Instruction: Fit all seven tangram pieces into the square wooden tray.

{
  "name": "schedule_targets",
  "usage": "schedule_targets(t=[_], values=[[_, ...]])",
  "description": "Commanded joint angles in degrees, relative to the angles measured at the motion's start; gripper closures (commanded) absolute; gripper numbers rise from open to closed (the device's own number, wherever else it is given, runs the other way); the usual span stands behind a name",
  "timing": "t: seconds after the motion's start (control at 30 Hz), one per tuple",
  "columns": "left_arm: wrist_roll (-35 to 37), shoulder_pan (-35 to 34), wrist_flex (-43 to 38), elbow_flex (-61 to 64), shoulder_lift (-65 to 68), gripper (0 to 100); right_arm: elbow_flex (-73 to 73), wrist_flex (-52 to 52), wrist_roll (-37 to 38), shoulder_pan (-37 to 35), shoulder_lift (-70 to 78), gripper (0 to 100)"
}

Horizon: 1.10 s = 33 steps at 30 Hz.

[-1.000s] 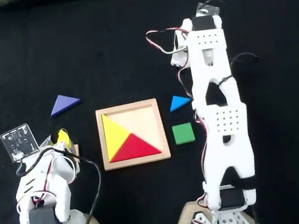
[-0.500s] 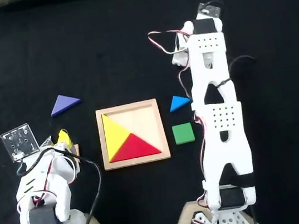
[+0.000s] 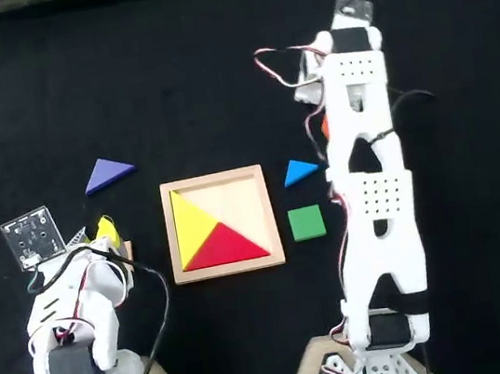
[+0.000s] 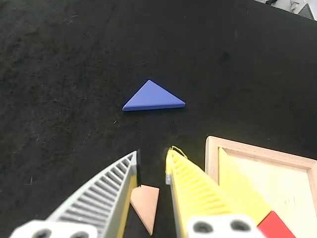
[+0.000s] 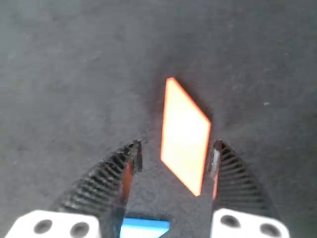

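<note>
Right wrist view: parallelogram [image 5: 184, 138] within gripper [image 5: 176, 147]

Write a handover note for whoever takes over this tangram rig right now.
Left pincer: open, above the peach triangle, beside the tray.
Right pincer: open, astride the orange parallelogram, which lies flat on the table.
Done: yellow triangle and red triangle sit in the tray.
Left to do: peach triangle, orange parallelogram, purple triangle, blue triangle and green square, all outside the tray.
</note>
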Motion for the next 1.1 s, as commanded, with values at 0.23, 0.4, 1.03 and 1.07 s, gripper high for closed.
schedule_targets(t=[0.23, 0.4, 1.03, 1.07], values=[[-0.26, 0.13, 0.18, -1.54, -0.44, 89, 0.48, -0.35, 1.23, 3.25, 0.13, 76.5], [-0.26, 0.13, 0.18, -1.54, -0.44, 89, 0.40, -1.23, 1.41, 1.23, 0.13, 76.5], [-0.26, 0.04, 0.18, -1.63, -0.44, 89, -1.27, -2.02, 6.68, -1.49, 5.76, 80.5], [-0.26, 0.04, 0.18, -1.63, -0.44, 89, -1.27, -1.76, 8.97, -1.93, 5.85, 83.9]])
